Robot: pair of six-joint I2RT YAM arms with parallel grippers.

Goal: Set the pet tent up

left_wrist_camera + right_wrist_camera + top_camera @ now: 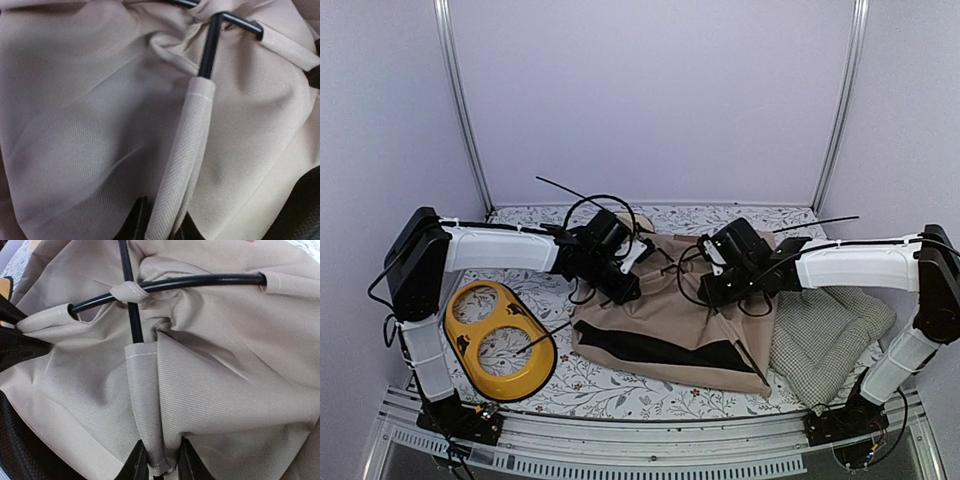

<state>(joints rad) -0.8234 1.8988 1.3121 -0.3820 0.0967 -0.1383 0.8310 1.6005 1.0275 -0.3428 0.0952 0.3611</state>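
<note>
L gripper [161,226]: clamped on pet tent [660,322] pole sleeve [187,145].
R gripper [160,466]: pinching sleeve fabric below crossed poles [200,281].
Arms [500,248]: elbows out, wrists angled inward over tent.

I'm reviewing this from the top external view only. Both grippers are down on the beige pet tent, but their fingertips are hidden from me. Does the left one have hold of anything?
Observer: Yes. The left wrist view shows the left gripper pinching a beige pole sleeve of the pet tent.
Operator: Is a pole in it?
Observer: A black pole comes out of its top end.
Operator: And the right one?
Observer: The right gripper pinches a second sleeve, below two crossed black poles tied by a fabric loop.
</note>
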